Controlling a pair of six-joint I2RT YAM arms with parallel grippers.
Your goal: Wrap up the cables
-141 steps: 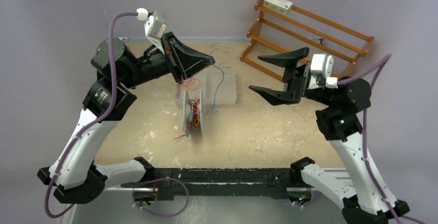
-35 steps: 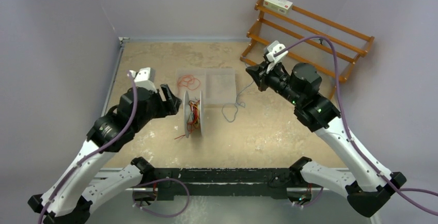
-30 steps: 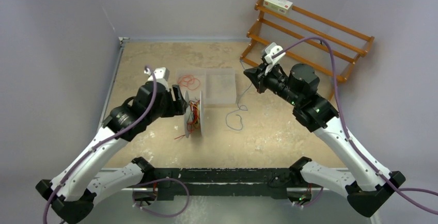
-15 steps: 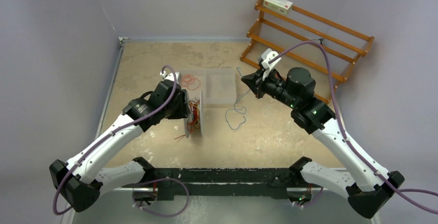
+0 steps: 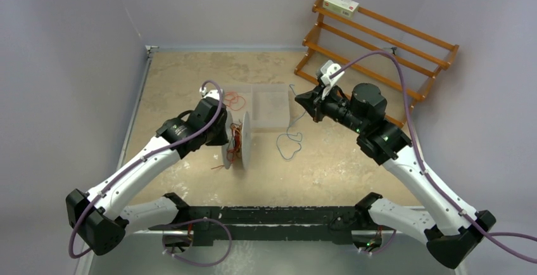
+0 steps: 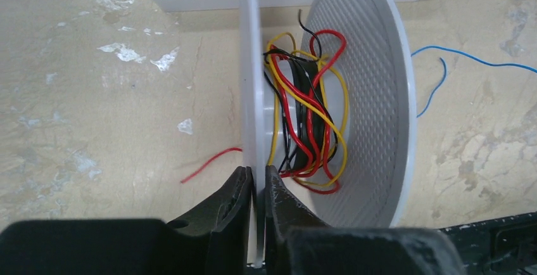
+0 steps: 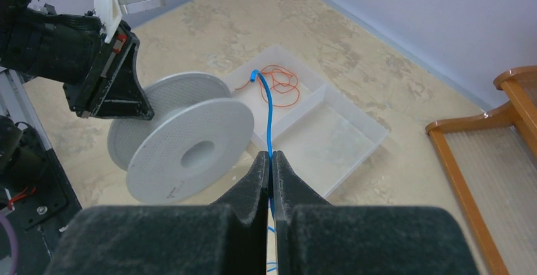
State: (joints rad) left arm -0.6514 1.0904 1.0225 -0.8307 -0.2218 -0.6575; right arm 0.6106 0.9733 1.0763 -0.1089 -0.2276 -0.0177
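Observation:
A white spool (image 5: 242, 137) stands on edge mid-table with red, yellow and black cables (image 6: 308, 118) wound loosely on its core. My left gripper (image 6: 258, 171) is shut on the spool's left flange (image 6: 250, 66); in the top view that gripper (image 5: 223, 137) sits just left of the spool. My right gripper (image 7: 271, 156) is shut on the blue cable (image 7: 266, 114), whose free end sticks up past the fingertips. The rest of the blue cable (image 5: 288, 146) lies looped on the table below the right gripper (image 5: 299, 99). Red-orange cables (image 5: 233, 101) lie in the tray.
A clear two-compartment tray (image 5: 272, 107) sits just behind the spool. A wooden rack (image 5: 373, 34) stands at the back right with a small box (image 5: 340, 2) on top. A loose red cable end (image 6: 209, 163) pokes out left of the spool.
My left gripper moved down to the spool and closed on its left flange. My right gripper, now holding the blue cable, edged slightly left.

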